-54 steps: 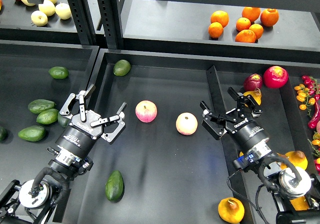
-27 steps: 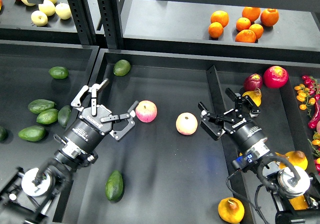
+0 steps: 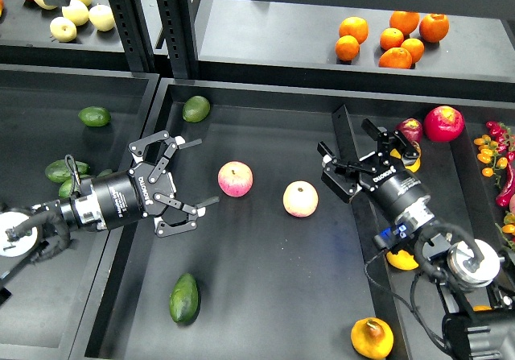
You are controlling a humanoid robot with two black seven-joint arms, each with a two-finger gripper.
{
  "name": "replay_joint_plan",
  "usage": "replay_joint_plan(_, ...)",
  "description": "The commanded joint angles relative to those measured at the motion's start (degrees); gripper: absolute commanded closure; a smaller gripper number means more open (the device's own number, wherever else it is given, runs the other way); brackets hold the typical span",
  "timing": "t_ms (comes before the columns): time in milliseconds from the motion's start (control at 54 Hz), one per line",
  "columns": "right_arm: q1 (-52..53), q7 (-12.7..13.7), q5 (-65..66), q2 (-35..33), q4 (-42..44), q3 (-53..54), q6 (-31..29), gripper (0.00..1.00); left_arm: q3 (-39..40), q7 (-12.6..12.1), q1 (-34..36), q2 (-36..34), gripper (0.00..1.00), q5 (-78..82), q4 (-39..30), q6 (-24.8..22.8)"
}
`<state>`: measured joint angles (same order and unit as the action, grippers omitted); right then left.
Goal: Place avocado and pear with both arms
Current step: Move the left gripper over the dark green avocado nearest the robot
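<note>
Head view: the left tool [image 3: 187,175] hangs wide and empty just left of a pink apple. The right tool [image 3: 360,160] is spread too, well apart from the pear [image 3: 372,337].

Two open grippers over a dark fruit tray

The left gripper [image 3: 183,178] hangs with fingers spread, just left of a pink apple [image 3: 235,179]; a second apple [image 3: 300,199] lies between it and the right gripper [image 3: 360,167], also spread, at the tray divider [image 3: 344,146]. The dark avocado [image 3: 184,298] lies near the front of the tray, the pear [image 3: 372,337] at the front right. A rounder avocado [image 3: 195,108] sits at the far left corner, and oranges [image 3: 392,38] rest on the far shelf.
</note>
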<state>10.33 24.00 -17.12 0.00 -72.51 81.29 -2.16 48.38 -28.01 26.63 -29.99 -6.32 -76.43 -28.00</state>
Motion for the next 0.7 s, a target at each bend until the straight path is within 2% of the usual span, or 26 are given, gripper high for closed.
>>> replay_joint_plan(0,1.62,0.0,0.07,0.0,1.14,0.09,0.05,0.0,-5.92,0.01,5.0,-3.14,0.0,0.25,-0.04,0.0)
replay_joint_plan(74,3.02,0.0,0.25,0.0,2.28,0.09,0.05,0.0,-9.96,0.01,8.35,-6.13,0.0,0.43,-0.12,0.0)
replay_joint_plan(111,3.38,0.0,0.25,0.0,2.63,0.09,0.05,0.0,-15.84,0.01,13.09,-8.85,0.0,0.43,-0.3,0.0)
replay_joint_plan(333,4.88,0.0,0.42,0.0,3.87,0.09,0.14,0.0,-33.95,0.01,26.89,-9.91,0.0,5.87,0.14,0.0)
replay_joint_plan(500,6.02,0.0,1.65,0.0,4.04,0.09,0.14,0.0,-40.64,0.01,32.52,-9.91,0.0,12.72,0.84,0.0)
replay_joint_plan(685,7.42,0.0,1.83,0.0,5.27,0.09,0.49,0.0,-46.52,0.01,35.24,-9.21,0.0,21.42,2.07,0.0)
